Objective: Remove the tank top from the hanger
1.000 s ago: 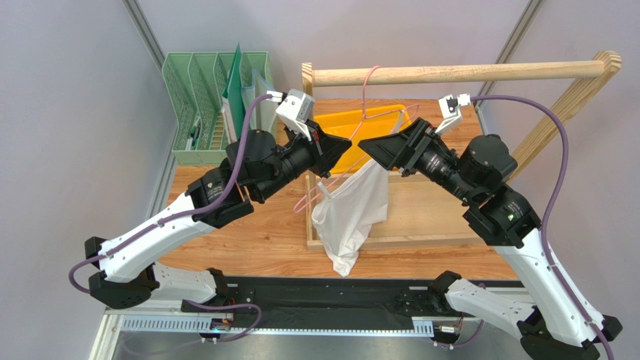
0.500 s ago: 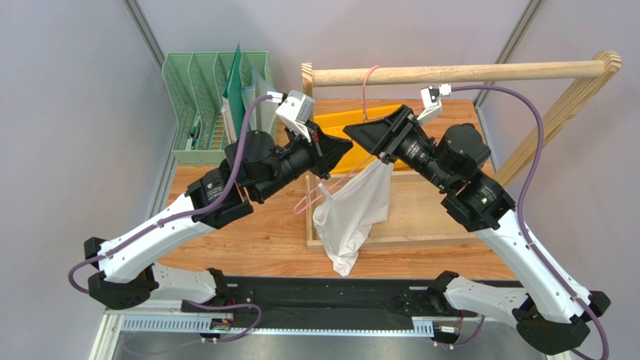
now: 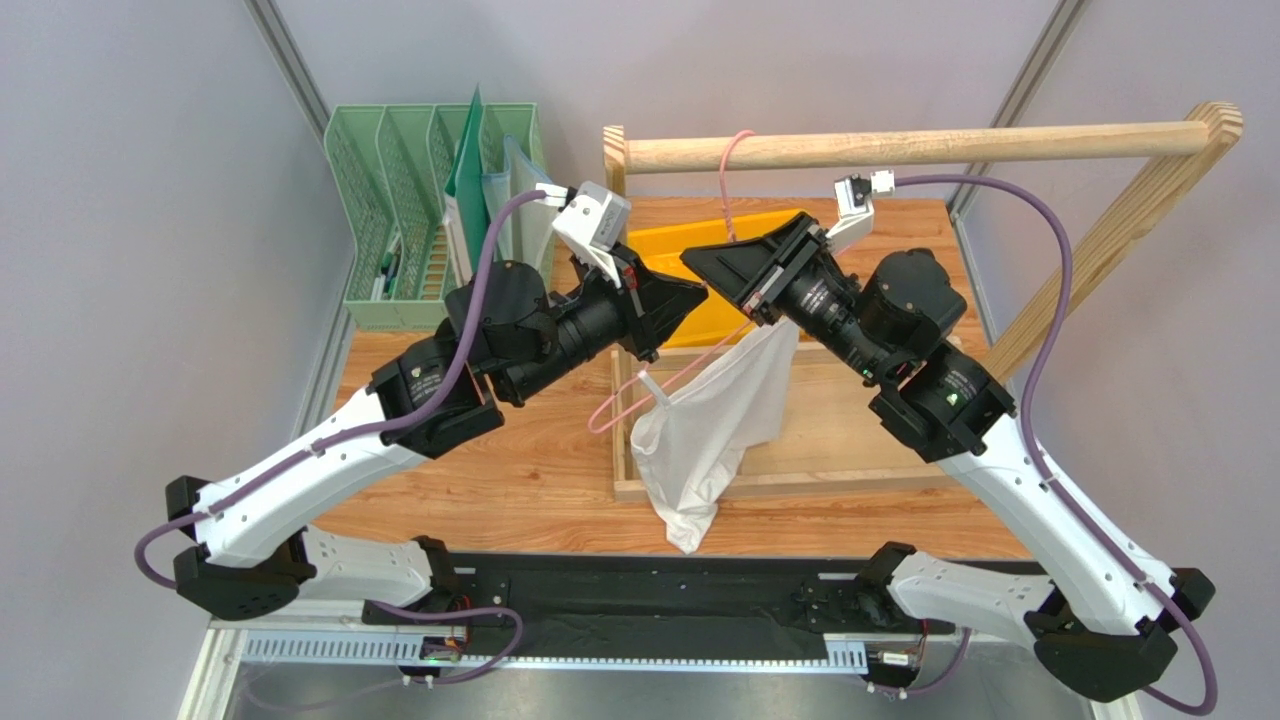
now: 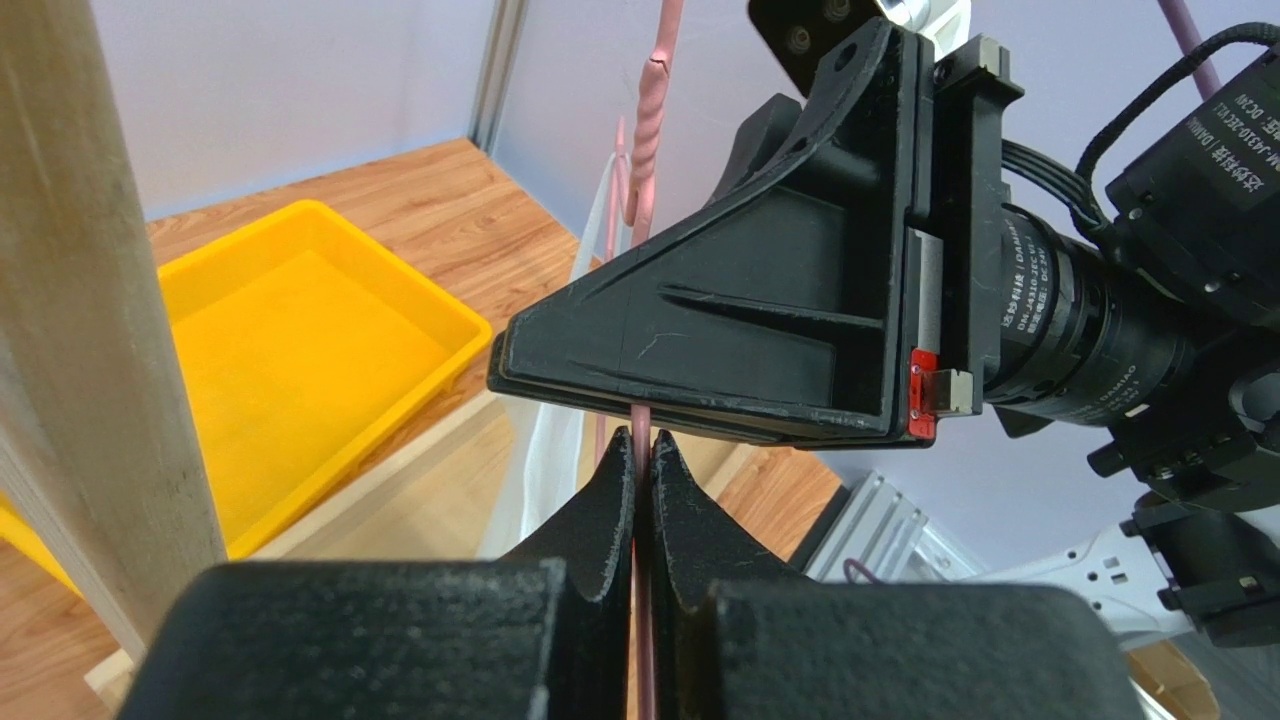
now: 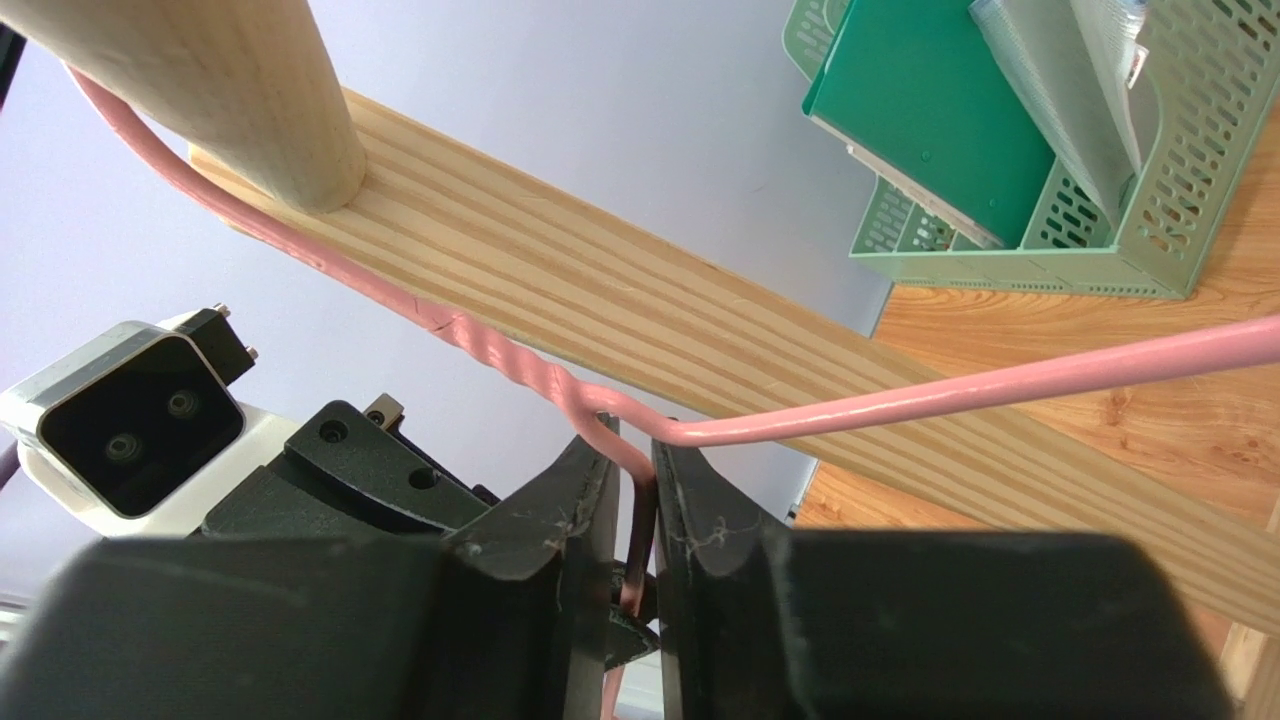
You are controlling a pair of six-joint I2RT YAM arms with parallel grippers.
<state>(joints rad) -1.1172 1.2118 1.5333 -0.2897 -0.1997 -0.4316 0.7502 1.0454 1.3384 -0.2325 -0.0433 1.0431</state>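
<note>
The pink wire hanger (image 3: 732,188) hooks over the wooden rail (image 3: 917,147). The white tank top (image 3: 706,435) droops from it, bunched toward the right side. My left gripper (image 3: 697,296) is shut on the hanger's wire, which runs up between its jaws (image 4: 642,447); the hanger's twisted neck (image 4: 657,90) and a strip of the tank top (image 4: 556,435) show beyond. My right gripper (image 3: 688,261) meets the hanger just under its neck. In the right wrist view its jaws (image 5: 634,458) pinch the bend of the hanger (image 5: 977,393) below the rail (image 5: 226,75).
A yellow tray (image 4: 271,345) lies on the table behind both grippers. A green file rack (image 3: 428,210) stands at the back left. The rail's slanted leg (image 3: 1127,225) rises at the right, and its flat wooden base (image 3: 842,480) lies under the tank top.
My right arm swung left and up to the hanger's neck, and its jaws narrowed from wide open onto the wire. The left gripper stayed shut on the hanger.
</note>
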